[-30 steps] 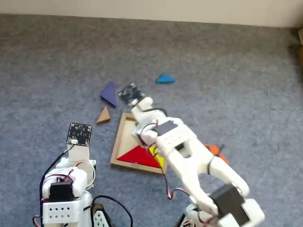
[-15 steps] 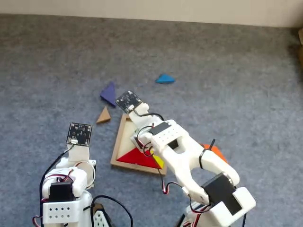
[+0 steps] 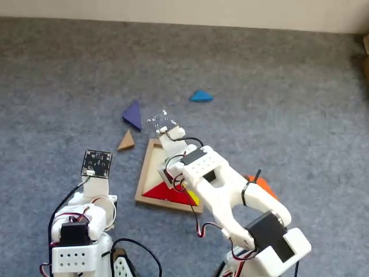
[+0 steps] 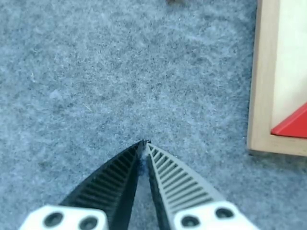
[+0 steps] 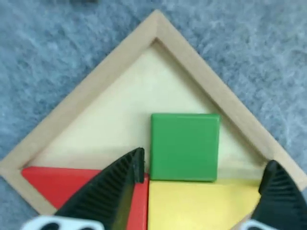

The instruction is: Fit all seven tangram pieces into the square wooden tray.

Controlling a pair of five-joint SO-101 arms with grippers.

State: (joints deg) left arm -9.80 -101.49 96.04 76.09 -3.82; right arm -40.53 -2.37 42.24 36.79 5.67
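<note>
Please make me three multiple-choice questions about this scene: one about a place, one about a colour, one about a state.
1. Relative to the tray, the green square lies: A beside; B inside; C under.
2. The topmost loose piece in the high view is: A blue; B red; C green.
3. The left hand is: A open wide; B holding a piece; C shut, empty.
Answers: 1 B, it sits within the wooden rim; 2 A, it shows plainly blue; 3 C, its tips meet with nothing between.
</note>
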